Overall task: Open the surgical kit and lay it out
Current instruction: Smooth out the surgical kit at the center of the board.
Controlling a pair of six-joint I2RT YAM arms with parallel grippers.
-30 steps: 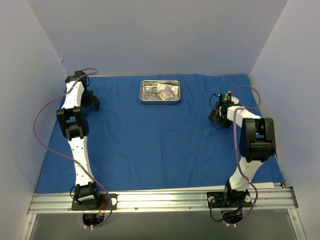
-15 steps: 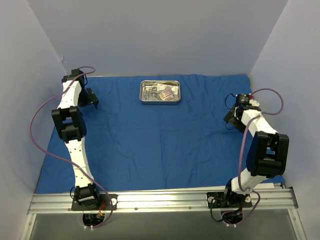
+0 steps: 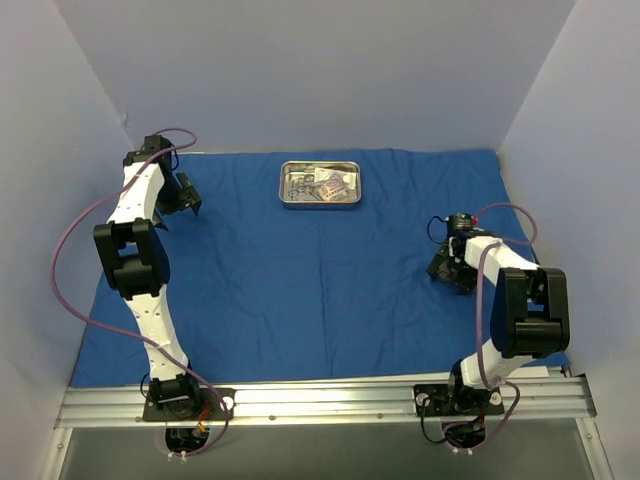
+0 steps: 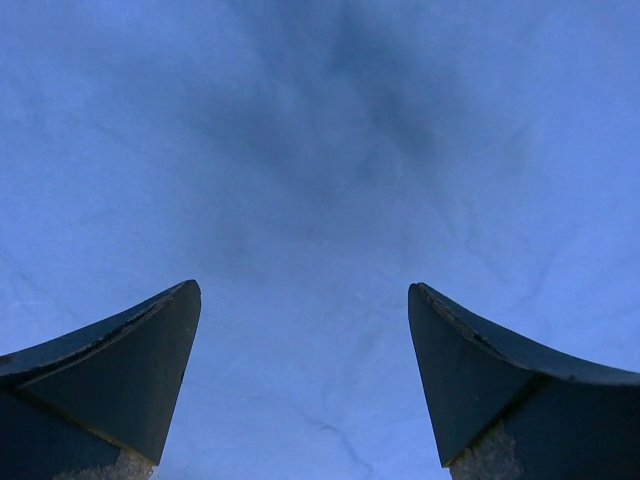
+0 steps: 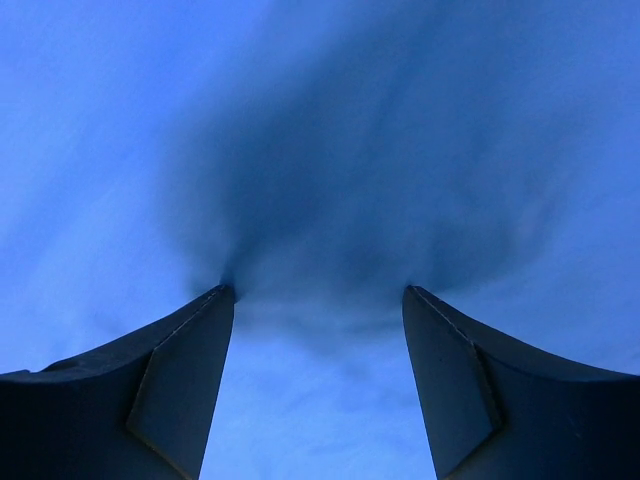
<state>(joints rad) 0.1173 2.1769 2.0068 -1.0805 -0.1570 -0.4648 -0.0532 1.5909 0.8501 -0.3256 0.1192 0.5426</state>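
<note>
The surgical kit's blue cloth wrap [image 3: 320, 280] lies spread flat over the table. At the back middle stands the small steel tray [image 3: 320, 204], with silver scissor-like instruments [image 3: 303, 185] and a clear packet [image 3: 336, 184] piled inside it. My left gripper [image 3: 188, 200] hovers over the cloth's far left part. In the left wrist view it [image 4: 305, 286] is open wide above bare cloth. My right gripper [image 3: 445, 265] is low over the cloth's right side. The right wrist view shows it [image 5: 318, 288] open, its tips at the cloth, with nothing between them.
Pale walls close in the table on the left, back and right. An aluminium rail [image 3: 320, 400] carries both arm bases along the near edge. Purple cables [image 3: 70, 250] loop beside each arm.
My right gripper swung out to the right, then came back toward me and down to the cloth. The left gripper's jaws spread wider; that arm barely shifted.
</note>
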